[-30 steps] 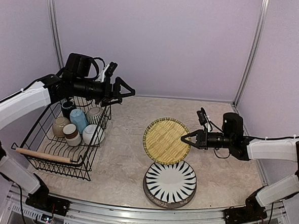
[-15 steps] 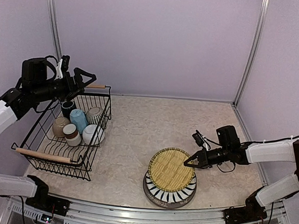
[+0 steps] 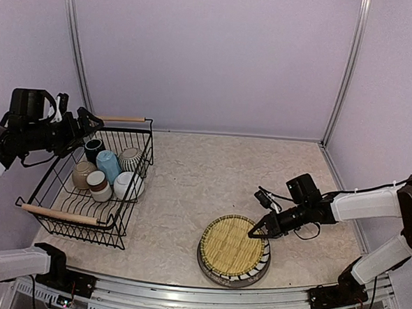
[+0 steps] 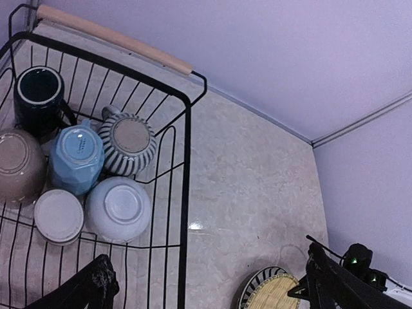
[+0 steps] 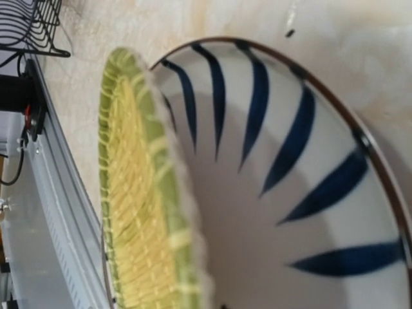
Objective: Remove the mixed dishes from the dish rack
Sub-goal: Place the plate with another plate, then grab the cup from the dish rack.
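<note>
The dish rack point(image 3: 63, 216) stands at the left and holds the black mug point(image 3: 93, 148), light blue mug point(image 3: 109, 165), grey-striped pot point(image 3: 129, 158), beige bowl point(image 3: 83, 173), brown-white cup point(image 3: 98, 184) and white bowl point(image 3: 128, 185). My left gripper point(image 3: 82, 119) is open and empty, above the rack's far left corner. My right gripper point(image 3: 254, 232) is shut on the right edge of the yellow woven mat point(image 3: 231, 245), which lies tilted on the striped plate point(image 3: 263, 260). The right wrist view shows the mat point(image 5: 138, 212) edge-on over the plate point(image 5: 283, 212).
In the left wrist view the rack point(image 4: 187, 193) fills the left side, with its far wooden handle point(image 4: 116, 40) at the top. The back wall and a metal post point(image 3: 344, 72) close the far side. A metal rail point(image 3: 183, 304) runs along the near edge.
My right gripper carried the mat toward me and lowered it onto the striped plate. My left arm swung left, from above the rack's far right side to its far left corner.
</note>
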